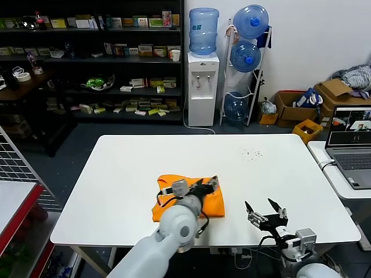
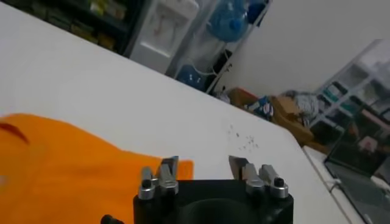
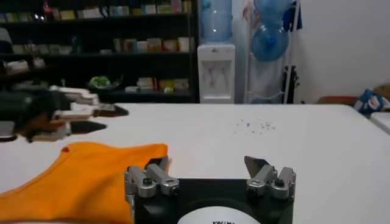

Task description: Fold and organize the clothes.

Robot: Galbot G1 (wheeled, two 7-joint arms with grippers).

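Observation:
The orange T-shirt [image 1: 217, 204] lies folded into a small block near the front middle of the white table [image 1: 127, 174]. My left gripper [image 1: 211, 185] hovers over the shirt's far right corner, open and empty. In the left wrist view the left gripper [image 2: 204, 165] has its jaws spread, with the shirt [image 2: 61, 173] below and beside it. My right gripper [image 1: 265, 207] is open and empty above bare table, to the right of the shirt. In the right wrist view the right gripper [image 3: 207, 165] is spread, the shirt [image 3: 79, 179] lies beside it, and the left gripper [image 3: 91, 119] shows farther off.
A few dark specks [image 1: 252, 153] lie on the table's far right part. An open laptop [image 1: 351, 142] stands on a side table to the right. A red-edged cart [image 1: 14, 202] is at the left. Shelves and a water dispenser [image 1: 203, 87] stand behind.

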